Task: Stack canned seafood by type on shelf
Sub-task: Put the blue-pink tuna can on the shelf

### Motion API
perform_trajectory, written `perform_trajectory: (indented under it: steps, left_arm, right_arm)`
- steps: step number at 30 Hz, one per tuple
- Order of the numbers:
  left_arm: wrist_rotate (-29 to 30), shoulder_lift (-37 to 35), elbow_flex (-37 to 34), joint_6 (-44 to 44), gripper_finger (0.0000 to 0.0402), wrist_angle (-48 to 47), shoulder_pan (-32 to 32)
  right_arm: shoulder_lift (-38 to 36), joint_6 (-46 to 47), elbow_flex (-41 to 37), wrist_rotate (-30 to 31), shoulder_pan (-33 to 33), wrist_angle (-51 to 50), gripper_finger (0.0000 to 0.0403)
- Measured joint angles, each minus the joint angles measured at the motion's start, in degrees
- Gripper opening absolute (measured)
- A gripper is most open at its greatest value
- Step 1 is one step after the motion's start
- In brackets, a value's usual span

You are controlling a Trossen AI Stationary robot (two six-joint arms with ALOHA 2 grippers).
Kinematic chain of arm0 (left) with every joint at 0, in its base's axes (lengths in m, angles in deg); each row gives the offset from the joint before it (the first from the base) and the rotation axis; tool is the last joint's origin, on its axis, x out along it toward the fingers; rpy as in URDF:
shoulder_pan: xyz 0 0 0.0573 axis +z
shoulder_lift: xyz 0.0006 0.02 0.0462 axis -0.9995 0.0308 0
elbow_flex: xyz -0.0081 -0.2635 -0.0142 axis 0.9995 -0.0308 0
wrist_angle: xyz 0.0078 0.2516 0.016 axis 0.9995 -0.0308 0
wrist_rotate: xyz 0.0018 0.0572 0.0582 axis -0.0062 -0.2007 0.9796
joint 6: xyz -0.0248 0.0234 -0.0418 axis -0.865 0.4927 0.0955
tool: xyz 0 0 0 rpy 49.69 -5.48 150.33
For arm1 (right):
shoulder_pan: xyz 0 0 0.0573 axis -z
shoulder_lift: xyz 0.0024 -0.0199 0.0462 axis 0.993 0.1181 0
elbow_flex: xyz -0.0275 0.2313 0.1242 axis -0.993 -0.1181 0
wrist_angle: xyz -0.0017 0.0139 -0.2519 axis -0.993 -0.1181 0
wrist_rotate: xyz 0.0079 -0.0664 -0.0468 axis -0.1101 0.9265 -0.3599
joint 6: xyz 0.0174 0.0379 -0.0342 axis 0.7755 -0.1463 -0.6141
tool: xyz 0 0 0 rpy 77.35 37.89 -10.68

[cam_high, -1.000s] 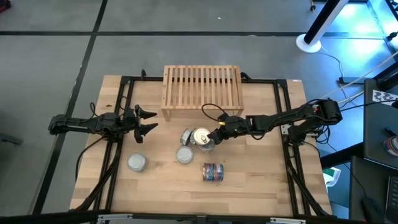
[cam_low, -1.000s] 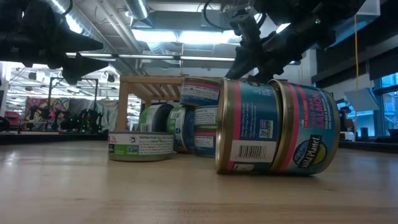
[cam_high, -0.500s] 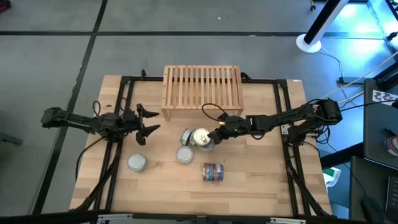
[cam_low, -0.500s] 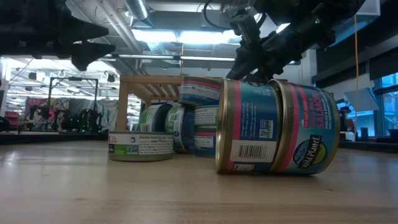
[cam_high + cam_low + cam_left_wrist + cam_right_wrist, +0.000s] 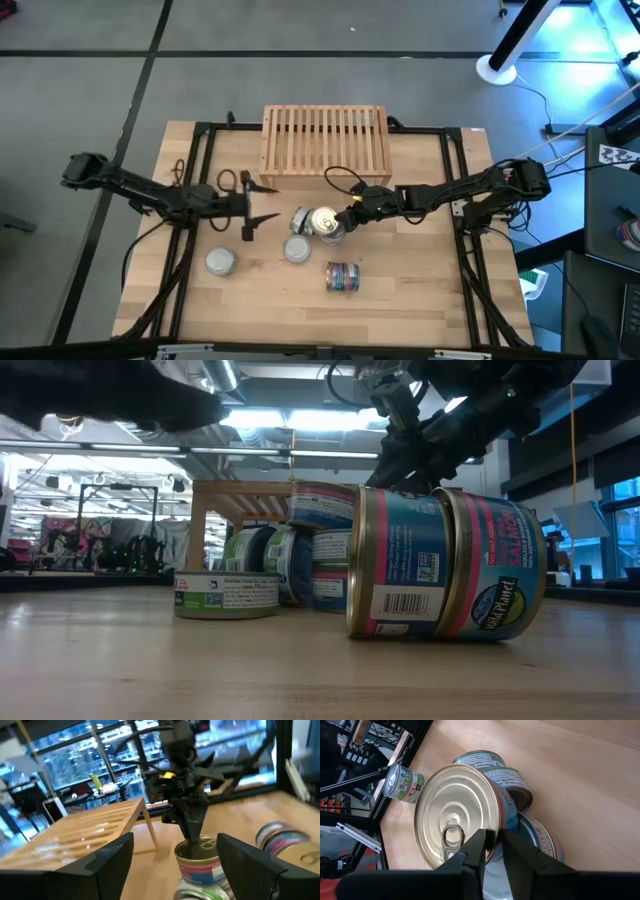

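A pale slatted shelf (image 5: 325,148) sits upper centre. Below it, several tins (image 5: 312,222) cluster, the gold-lidded one stacked on top; a silver tin (image 5: 221,262) lies lower left, two colourful tins (image 5: 343,277) on their sides.

From overhead we look straight down on the whole table (image 5: 420,300). At tabletop level we face the room, very near two tins lying on their sides (image 5: 445,565). Each wrist camera looks along its own fingers; both see the gold-lidded tin (image 5: 457,815), as does the overhead.

I see light wood table (image 5: 400,310), black frame rails (image 5: 470,270) on it, white stand base (image 5: 495,68) on grey floor.
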Motion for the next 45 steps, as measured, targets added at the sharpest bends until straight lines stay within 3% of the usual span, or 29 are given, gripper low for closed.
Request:
perform_trajectory:
  steps: [7,15,34,45]
  left_arm:
    - [-0.1,13.1,7.4,10.4,0.0282,-0.5,-2.0]
    - [-0.1,22.6,12.2,17.8,0.0282,-0.5,-3.6]
    - [1.0,38.7,18.7,38.1,0.0282,-0.6,-4.6]
    - [4.6,40.7,19.9,42.5,0.0282,-0.7,-4.6]
  right_arm:
    - [0.0,0.0,0.0,0.0,0.0,-0.2,0.0064]
    - [0.0,0.0,0.0,0.0,0.0,-0.4,0.0064]
    - [0.0,0.7,0.0,0.0,0.0,-0.6,0.0064]
    - [0.0,2.3,0.0,-0.2,0.0,-0.8,0.0064]
